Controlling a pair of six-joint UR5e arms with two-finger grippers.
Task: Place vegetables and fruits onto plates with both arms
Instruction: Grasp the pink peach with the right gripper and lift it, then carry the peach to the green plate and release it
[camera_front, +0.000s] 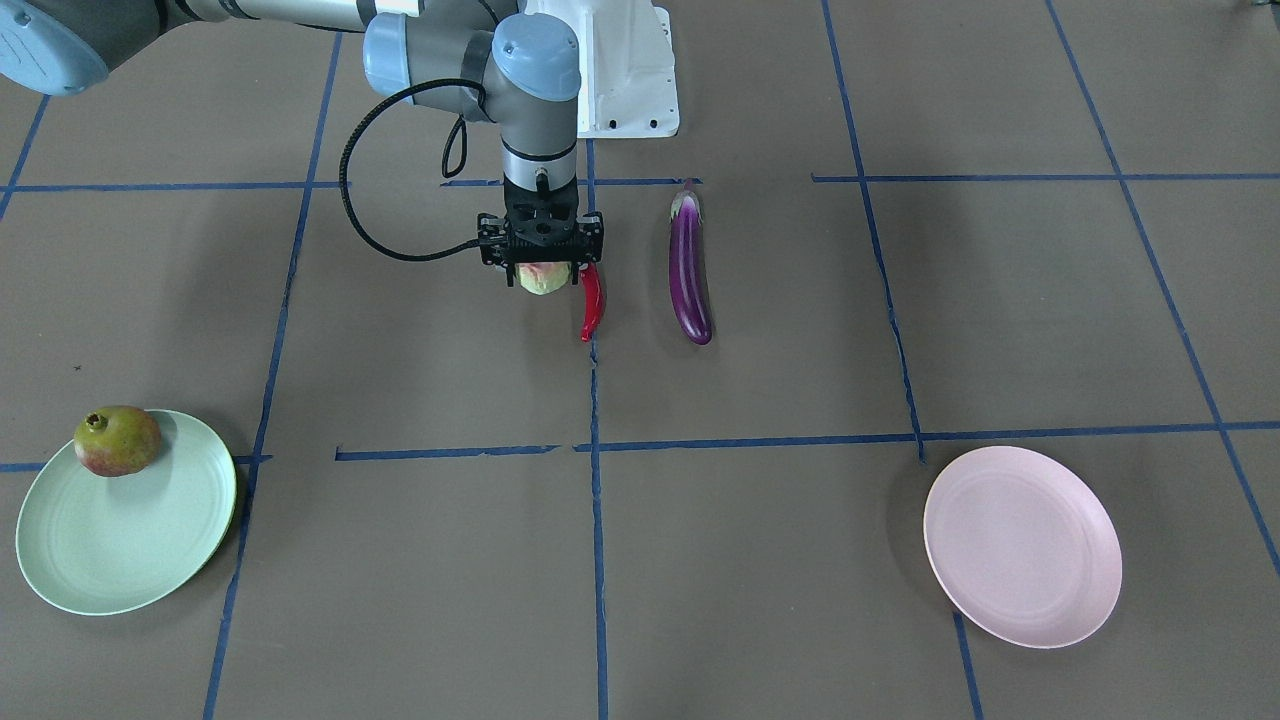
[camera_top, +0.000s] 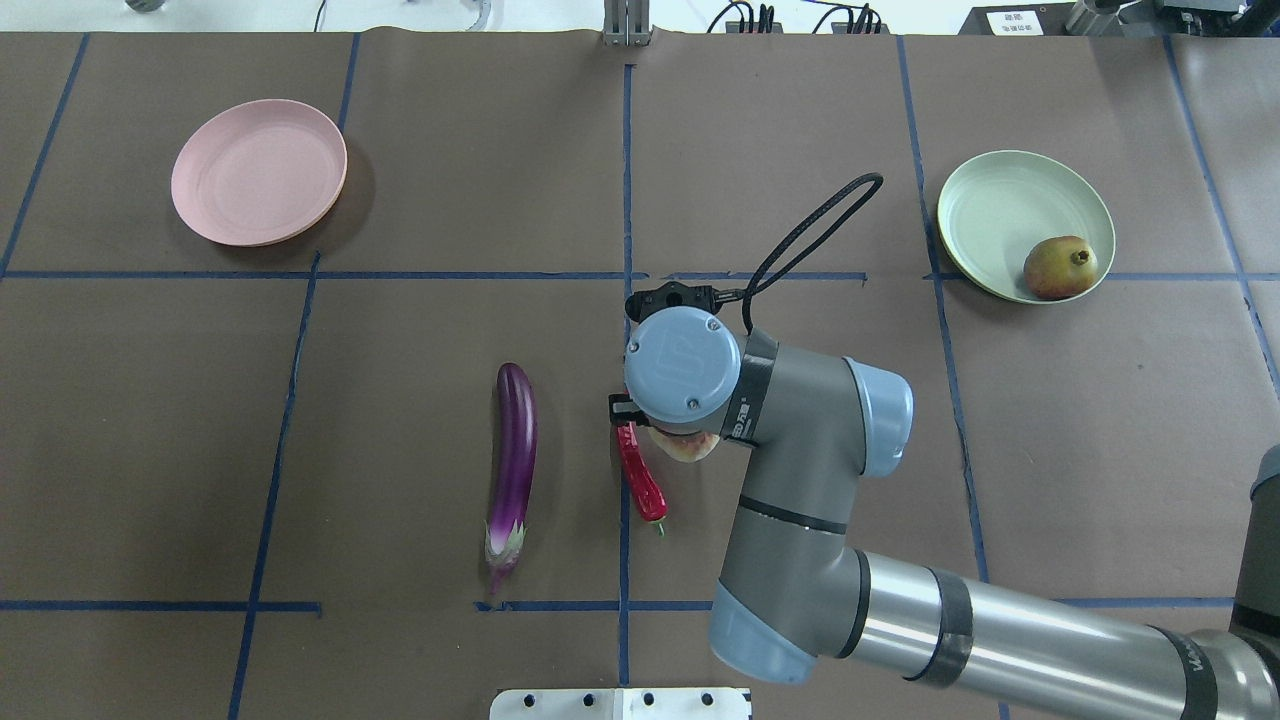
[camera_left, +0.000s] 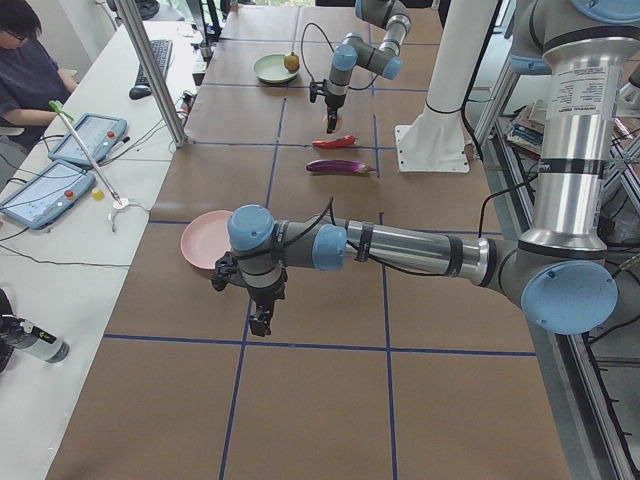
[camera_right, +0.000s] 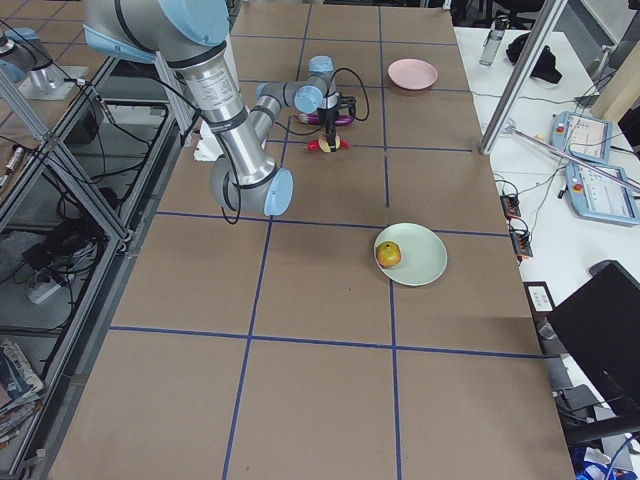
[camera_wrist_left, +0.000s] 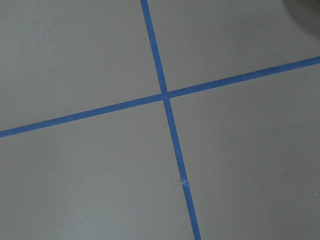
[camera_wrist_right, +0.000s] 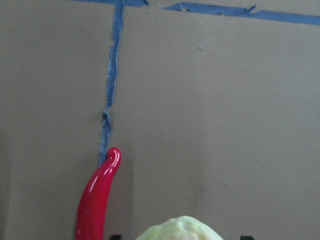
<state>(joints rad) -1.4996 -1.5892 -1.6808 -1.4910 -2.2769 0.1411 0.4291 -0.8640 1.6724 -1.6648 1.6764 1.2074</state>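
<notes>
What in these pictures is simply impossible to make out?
- Left gripper: open or shut unclear, small in the left side view.
- Right gripper: its grip on the peach is hidden overhead by its own wrist and cut off by the wrist view's bottom edge.

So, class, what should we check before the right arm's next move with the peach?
1. The right tool sits over the peach: ok.
2. That tool shut on the peach: cannot tell.
3. The chili pepper clear of the tool: not ok, close beside it.
4. The green plate has room beside the pomegranate: ok.
5. The pink plate free for vegetables: ok.
</notes>
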